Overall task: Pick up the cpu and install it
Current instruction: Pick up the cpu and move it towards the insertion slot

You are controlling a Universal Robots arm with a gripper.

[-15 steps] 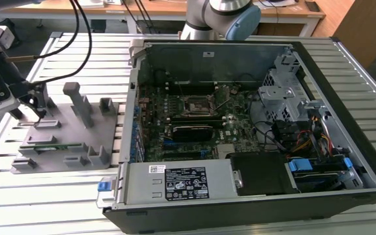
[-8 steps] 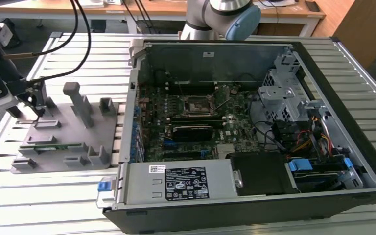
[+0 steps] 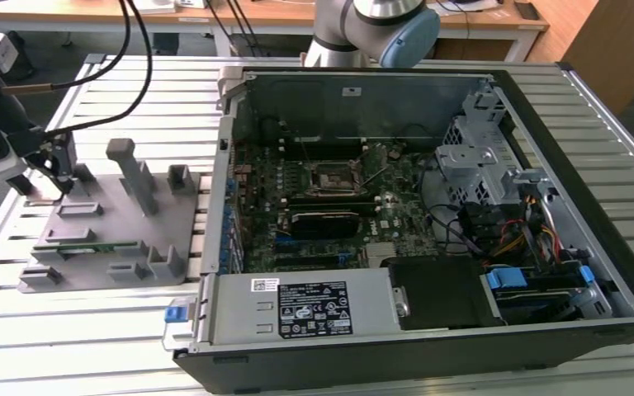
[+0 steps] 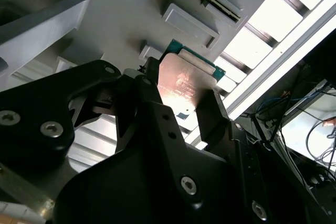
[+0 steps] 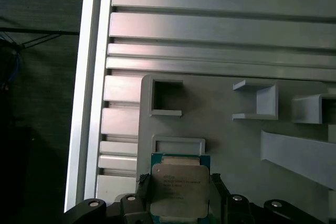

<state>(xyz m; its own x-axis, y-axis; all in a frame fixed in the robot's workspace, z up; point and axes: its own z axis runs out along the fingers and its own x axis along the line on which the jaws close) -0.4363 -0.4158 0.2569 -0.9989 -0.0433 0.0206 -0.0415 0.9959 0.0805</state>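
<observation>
In the exterior view we find the gripper (image 3: pixel 62 183) at the exterior view's left, about mid height. It hangs over the far corner of the grey fixture (image 3: pixel 130 247). The fixture lies on the slatted table (image 3: pixel 30 330), just beside the open computer case (image 3: pixel 405 367). Inside the case the dark square socket (image 3: pixel 328 176) sits on the board, near the middle of the frame and well apart from the gripper. A long green circuit strip (image 3: pixel 88 246) lies in a slot of the fixture, toward the lower left of the frame. From this view we cannot tell how the jaws stand.

In the second wrist view the cpu (image 4: pixel 186 80) sits right between the two black fingers (image 4: pixel 210 114), its silvery top facing the camera and a green rim showing along its far edge. One finger bears on each of two opposite edges, so we read the gripper (image 4: pixel 181 90) as clamped on the chip. The fixture spreads out behind it; we cannot tell whether the chip touches it.

In the first wrist view the cpu (image 5: pixel 180 190) again lies between the fingers (image 5: pixel 143 192), each one touching a side edge. The chip is over the fixture (image 5: pixel 220 124), just beside a shallow rectangular recess. The table's slats (image 5: pixel 220 24) run beyond.
</observation>
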